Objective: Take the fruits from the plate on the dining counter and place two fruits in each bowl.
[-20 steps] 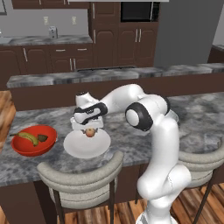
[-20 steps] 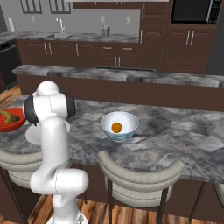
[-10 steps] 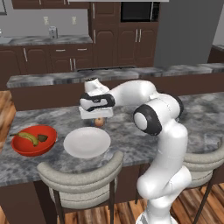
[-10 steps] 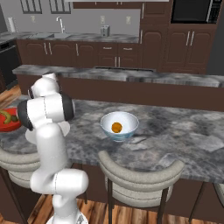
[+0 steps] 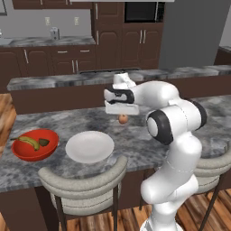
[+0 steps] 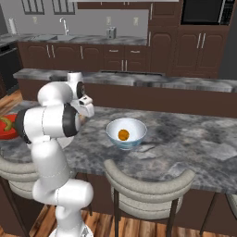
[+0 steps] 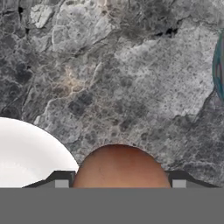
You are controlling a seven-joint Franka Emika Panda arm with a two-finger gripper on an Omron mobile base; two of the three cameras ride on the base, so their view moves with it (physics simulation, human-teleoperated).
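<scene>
Apple [image 7: 120, 166] sits clamped in the tool [image 5: 122, 118], carried high over the surface [image 5: 135, 135] between emptied plate [image 5: 90, 146] and white-blue bowl [image 6: 126, 133], which needs a second fruit beside its orange [image 6: 123, 134]

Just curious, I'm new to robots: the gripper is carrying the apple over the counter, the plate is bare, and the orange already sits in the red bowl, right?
Not quite: the orange sits in the white-blue bowl, as the right base view shows. The red bowl holds the banana and a dark green fruit.
</scene>
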